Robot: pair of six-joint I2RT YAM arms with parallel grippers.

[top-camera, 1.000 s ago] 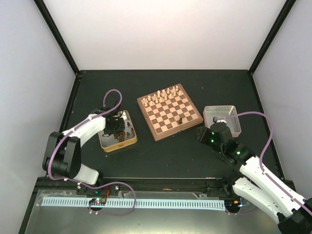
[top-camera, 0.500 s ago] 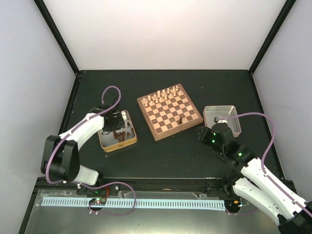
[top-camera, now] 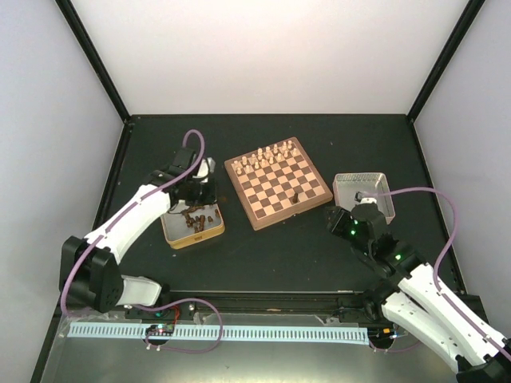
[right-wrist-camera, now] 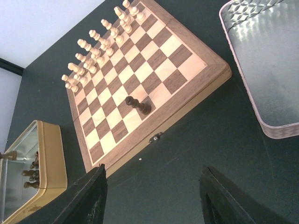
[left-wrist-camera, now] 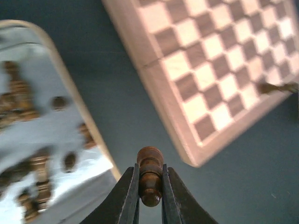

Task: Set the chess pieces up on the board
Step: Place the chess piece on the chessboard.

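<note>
Dark chessman (left-wrist-camera: 150, 161) is sitting pinched between the left gripper (left-wrist-camera: 150, 182) fingers (left-wrist-camera: 127, 191), which we are seeing closed tight on its lower body. Its long axis is running along the fingers, rounded head poking past the tips, between tin (top-camera: 196, 239) and board (top-camera: 278, 182). Right gripper (right-wrist-camera: 154, 196) is hanging open, empty, beside the board's near right edge.

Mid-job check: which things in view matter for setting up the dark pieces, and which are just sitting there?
In the job: dark chessman pinched in the left gripper; loose dark chessmen in the gold tin; lone dark chessman on the chessboard.
Lying about: cream chessmen along the chessboard's far edge; silver tin; right gripper, open and empty.
</note>
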